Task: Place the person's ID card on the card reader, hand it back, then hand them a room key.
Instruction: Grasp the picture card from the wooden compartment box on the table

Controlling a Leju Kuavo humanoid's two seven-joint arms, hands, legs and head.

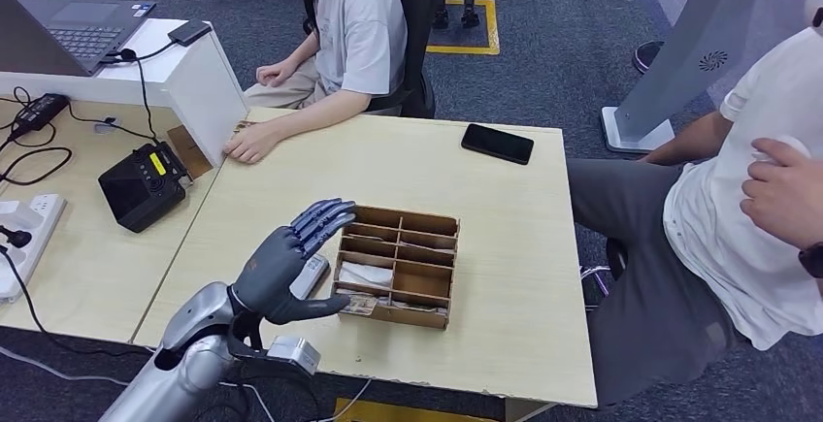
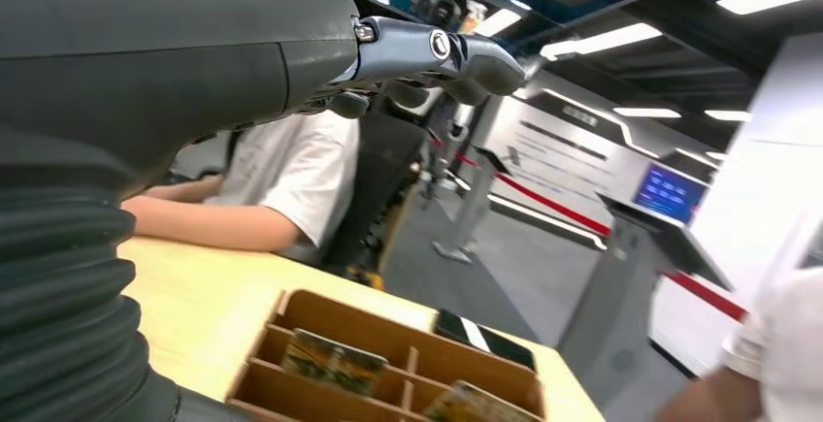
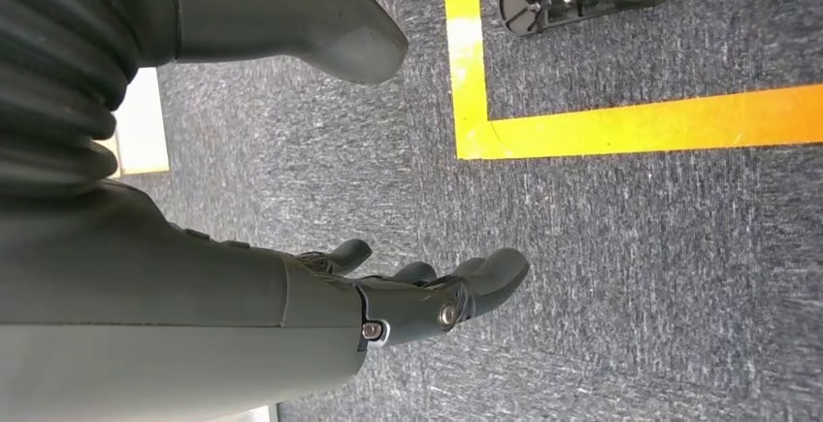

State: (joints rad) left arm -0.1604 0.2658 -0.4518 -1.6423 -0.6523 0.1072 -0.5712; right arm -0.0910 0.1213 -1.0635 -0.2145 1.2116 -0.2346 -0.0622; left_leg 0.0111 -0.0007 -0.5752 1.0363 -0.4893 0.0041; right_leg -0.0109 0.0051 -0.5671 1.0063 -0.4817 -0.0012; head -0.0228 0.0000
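a light wooden table (image 1: 505, 276) with a person in a grey t-shirt (image 1: 354, 24) seated at its far side and another person (image 1: 747, 218) at the right. near the front edge sits a wooden divided tray (image 1: 398, 267) holding cards (image 2: 333, 361). the left hand (image 1: 286, 262) hovers beside the tray, fingers apart, holding nothing. the right hand (image 3: 408, 296) hangs over grey carpet (image 3: 631, 247), fingers apart, empty. a black card reader (image 1: 144, 185) sits far left; a black phone (image 1: 497, 144) lies at the far edge.
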